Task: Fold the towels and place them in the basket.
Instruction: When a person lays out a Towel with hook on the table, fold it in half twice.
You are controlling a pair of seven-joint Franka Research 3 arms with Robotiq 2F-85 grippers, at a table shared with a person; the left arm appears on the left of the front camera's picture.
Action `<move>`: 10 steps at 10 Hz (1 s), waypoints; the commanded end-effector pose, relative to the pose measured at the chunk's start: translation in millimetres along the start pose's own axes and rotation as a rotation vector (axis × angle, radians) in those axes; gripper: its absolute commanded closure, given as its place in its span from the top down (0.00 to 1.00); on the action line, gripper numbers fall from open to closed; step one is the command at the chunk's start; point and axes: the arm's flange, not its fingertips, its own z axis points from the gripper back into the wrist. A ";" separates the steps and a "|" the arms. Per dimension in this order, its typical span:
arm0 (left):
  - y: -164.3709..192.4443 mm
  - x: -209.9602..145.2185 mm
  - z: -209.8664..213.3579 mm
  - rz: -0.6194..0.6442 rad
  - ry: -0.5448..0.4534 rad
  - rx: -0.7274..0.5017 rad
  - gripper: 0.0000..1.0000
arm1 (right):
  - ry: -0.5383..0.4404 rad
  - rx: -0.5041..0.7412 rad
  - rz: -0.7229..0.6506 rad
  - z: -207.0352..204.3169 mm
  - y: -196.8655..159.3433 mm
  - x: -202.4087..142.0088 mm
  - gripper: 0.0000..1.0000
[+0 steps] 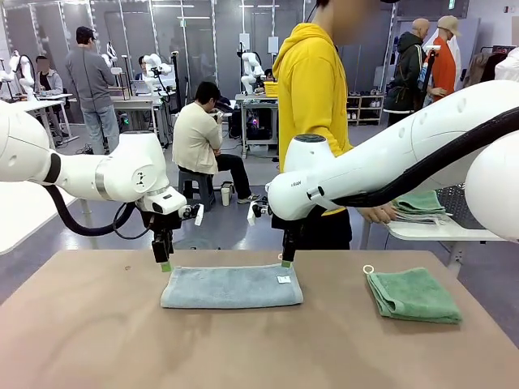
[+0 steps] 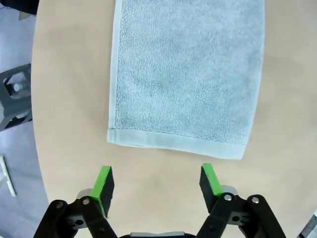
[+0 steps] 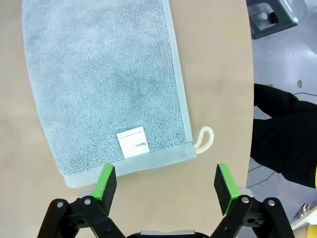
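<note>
The left fingers (image 2: 105, 182) are spread apart and empty, and the short end of the grey-blue towel (image 2: 185, 74) lies flat on the bench (image 2: 64, 124) just past their tips, not touching them. The right fingers (image 3: 224, 182) are spread apart and empty too, with one tip over the towel's other end, the white tag (image 3: 132, 142) close in front and a little white loop (image 3: 204, 139) lying ahead, between the two tips. The green towel (image 1: 413, 294) lies folded on the bench, well off to the side of the right fingers.
</note>
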 end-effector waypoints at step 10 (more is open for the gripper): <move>-121.9 -50.4 51.0 0.464 -0.185 -0.090 1.00 | 0.037 -0.021 -0.843 35.1 51.5 -18.4 1.00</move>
